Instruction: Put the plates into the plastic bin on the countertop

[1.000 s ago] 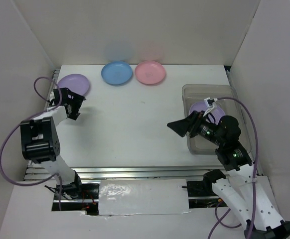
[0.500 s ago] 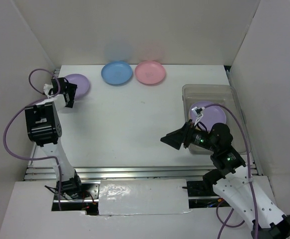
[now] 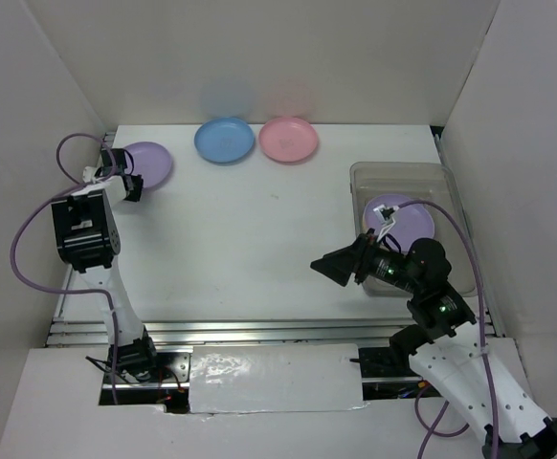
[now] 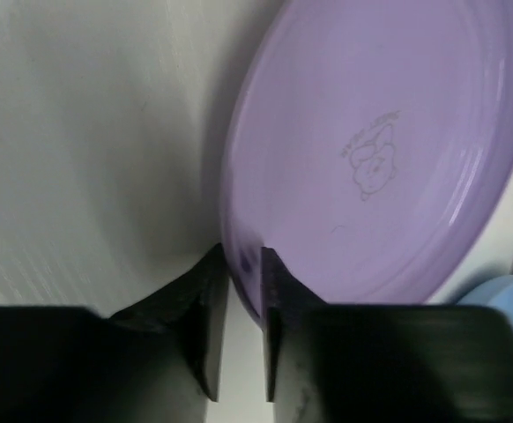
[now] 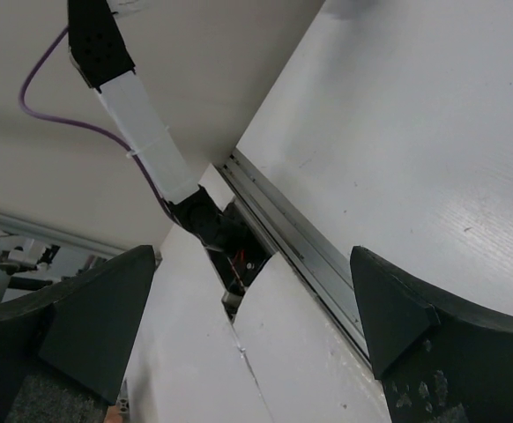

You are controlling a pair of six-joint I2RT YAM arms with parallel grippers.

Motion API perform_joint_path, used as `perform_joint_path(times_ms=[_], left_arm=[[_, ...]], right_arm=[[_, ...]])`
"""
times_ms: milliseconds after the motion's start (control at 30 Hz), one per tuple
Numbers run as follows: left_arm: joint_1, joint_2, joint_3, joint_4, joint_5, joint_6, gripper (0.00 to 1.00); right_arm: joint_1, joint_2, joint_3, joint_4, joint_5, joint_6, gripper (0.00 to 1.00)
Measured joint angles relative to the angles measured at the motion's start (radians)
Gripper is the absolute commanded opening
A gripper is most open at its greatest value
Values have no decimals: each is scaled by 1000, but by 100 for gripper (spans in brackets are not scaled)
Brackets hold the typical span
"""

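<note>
Nearest, the right claw (image 3: 339,266) hung spread, empty, beside the plastic bin (image 3: 393,168) holding a purple plate (image 3: 400,218). Farther, the left claw (image 4: 239,264) pinched the rim of the second purple plate (image 4: 389,159); beyond, blue plate (image 3: 225,140) and pink plate (image 3: 289,139) lay unpacked on the tabletop (image 3: 240,229).

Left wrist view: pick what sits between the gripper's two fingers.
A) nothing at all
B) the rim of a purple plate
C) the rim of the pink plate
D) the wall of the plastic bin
B: the edge of the purple plate runs down into the narrow gap of the left gripper, with one dark finger on each side of its rim.
</note>
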State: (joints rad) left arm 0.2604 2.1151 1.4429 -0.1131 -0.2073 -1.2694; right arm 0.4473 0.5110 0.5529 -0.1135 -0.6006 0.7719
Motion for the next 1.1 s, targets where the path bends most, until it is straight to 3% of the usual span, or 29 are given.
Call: perform_joint_path(times_ms=[67,100,133,333,467,567,700,800,1100], left_arm=[[1,13,16,-15,0,-1,29],[2,16,21,-21,0,0,9],[4,19,26,-27,-1,-13,0],[4,8,48,-94,14,-14,0],[-25,-210,-148,-153,-24,61,0],[-134,-478,-266,-213,-69,144,0],[-397,-796,-369,-176,-56,203,0],[-571,-952,-481,-154,-3,225,0],[-852,-1043,-541,-300,19,273,0]], right_arm=[[0,-13,10,-19,13,-4,100],[0,-21,17,-30,22,-7,100],[0,-30,25,-40,30,-10,100],[-1,-60,83,-111,108,-44,100],[-1,-19,114,-137,175,-67,100],[4,46,125,-146,237,-79,100],[61,208,204,-188,391,-114,100],[99,343,299,-203,495,-152,100],[108,521,363,-193,620,-198,98]])
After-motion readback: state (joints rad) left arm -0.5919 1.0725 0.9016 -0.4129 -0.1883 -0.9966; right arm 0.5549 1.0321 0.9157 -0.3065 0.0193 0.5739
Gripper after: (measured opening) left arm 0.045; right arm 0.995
